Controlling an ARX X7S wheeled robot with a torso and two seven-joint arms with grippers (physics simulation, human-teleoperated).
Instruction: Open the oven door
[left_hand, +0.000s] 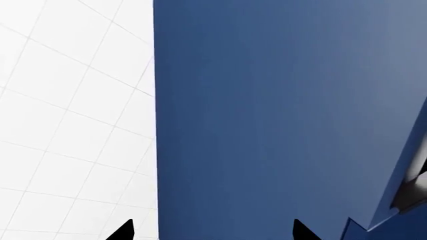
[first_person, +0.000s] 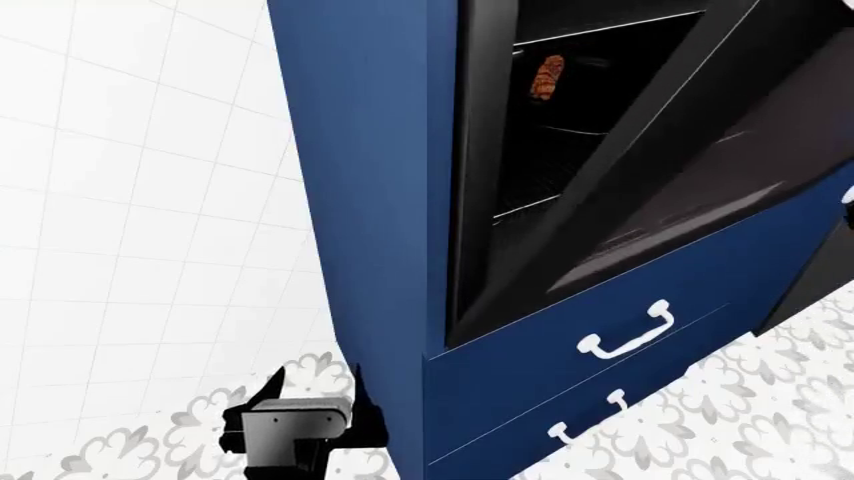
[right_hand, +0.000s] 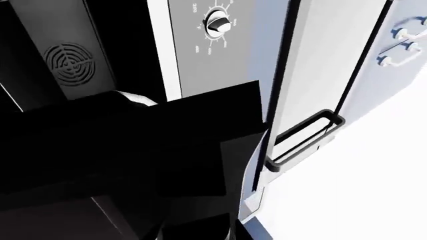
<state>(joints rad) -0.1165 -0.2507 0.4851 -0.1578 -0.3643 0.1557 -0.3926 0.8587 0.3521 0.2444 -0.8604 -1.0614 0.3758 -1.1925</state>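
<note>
Head view: the glossy black oven door (first_person: 694, 160) with its dark glass window is swung partway down and out from the tall navy blue cabinet (first_person: 367, 200), tilted, its lower edge still at the frame. Behind it the dark oven cavity (first_person: 561, 130) shows wire racks and a small orange-brown food item (first_person: 547, 78) on the upper one. Below the oven sit two navy drawers with white curved handles (first_person: 625, 336). The left gripper (first_person: 316, 395) hangs low, near the white-tiled floor (first_person: 134, 250), just left of the cabinet's side, its black fingers apart and holding nothing. In the right wrist view, dark panels fill the near field; a silver control panel with a round knob (right_hand: 217, 22) shows beyond. The right gripper's fingers cannot be made out, so whether they are apart or together I cannot tell.
</note>
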